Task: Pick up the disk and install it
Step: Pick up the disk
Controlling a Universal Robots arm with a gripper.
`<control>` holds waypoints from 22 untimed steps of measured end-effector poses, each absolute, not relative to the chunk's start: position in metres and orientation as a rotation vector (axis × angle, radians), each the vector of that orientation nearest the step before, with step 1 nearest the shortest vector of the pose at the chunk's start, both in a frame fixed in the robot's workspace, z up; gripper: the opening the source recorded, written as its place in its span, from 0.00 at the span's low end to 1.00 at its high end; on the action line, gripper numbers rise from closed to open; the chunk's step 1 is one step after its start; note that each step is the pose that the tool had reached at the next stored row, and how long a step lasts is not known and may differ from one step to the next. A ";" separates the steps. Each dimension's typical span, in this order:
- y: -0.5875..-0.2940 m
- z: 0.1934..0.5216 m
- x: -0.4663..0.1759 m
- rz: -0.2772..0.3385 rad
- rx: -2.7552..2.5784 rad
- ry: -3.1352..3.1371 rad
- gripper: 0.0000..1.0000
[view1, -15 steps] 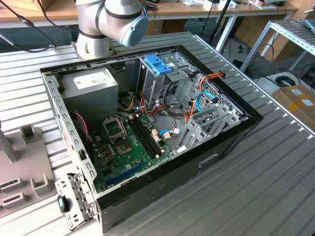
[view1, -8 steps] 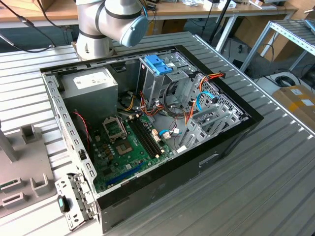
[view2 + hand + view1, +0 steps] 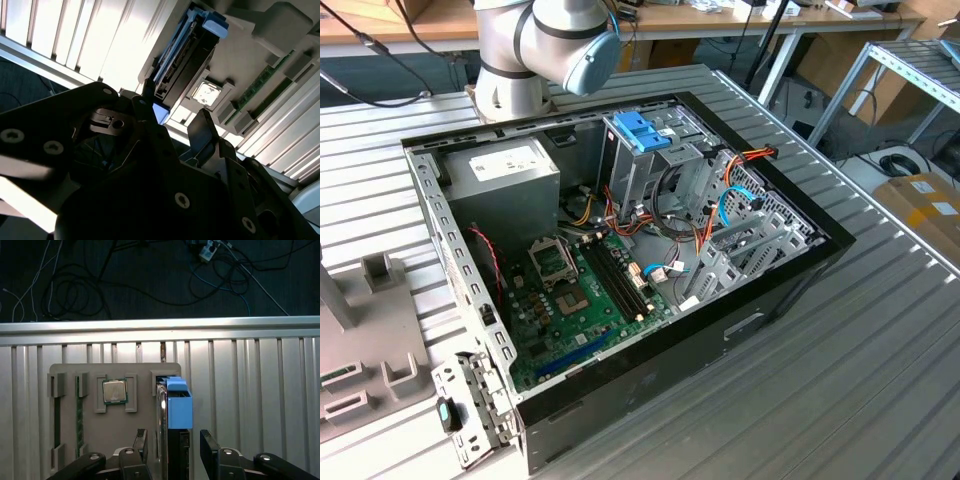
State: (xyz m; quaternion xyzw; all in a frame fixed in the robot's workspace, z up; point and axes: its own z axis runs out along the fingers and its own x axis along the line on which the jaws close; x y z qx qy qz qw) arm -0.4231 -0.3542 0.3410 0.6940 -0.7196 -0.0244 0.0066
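The disk (image 3: 179, 407) stands on its edge in a slot of a grey holder tray (image 3: 142, 372), a grey metal slab with a bright blue carrier along it. In the second wrist view the disk (image 3: 182, 55) runs away from the gripper, its blue end farthest off. My gripper (image 3: 173, 441) is open, with one black finger on each side of the disk's near end and a gap on both sides. In the second wrist view, the gripper (image 3: 175, 112) shows the same straddle, its fingertips (image 3: 202, 130) just short of the disk.
The holder tray (image 3: 240, 65) also carries a processor chip (image 3: 115, 391) and a green memory stick (image 3: 79, 415). It lies on a ribbed metal table (image 3: 250, 390). In the exterior view an open computer case (image 3: 620, 250) holds a drive cage with a blue handle (image 3: 642, 130), and the arm's base (image 3: 510, 60) stands behind it.
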 end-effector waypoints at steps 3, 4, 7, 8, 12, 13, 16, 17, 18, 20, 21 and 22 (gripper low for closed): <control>-0.354 0.340 -0.423 -0.076 2.171 -2.251 0.54; -0.354 0.340 -0.423 -0.076 2.171 -2.251 0.54; -0.354 0.340 -0.423 -0.076 2.172 -2.251 0.54; -0.354 0.339 -0.423 -0.076 2.172 -2.251 0.54; -0.354 0.339 -0.424 -0.076 2.172 -2.250 0.54; -0.354 0.338 -0.424 -0.076 2.172 -2.250 0.54; -0.354 0.337 -0.426 -0.076 2.172 -2.250 0.54; -0.354 0.337 -0.427 -0.076 2.172 -2.250 0.54; -0.354 0.337 -0.427 -0.076 2.172 -2.250 0.54; -0.354 0.336 -0.429 -0.076 2.173 -2.249 0.54; -0.354 0.335 -0.430 -0.076 2.173 -2.249 0.54; -0.354 0.335 -0.431 -0.076 2.174 -2.248 0.54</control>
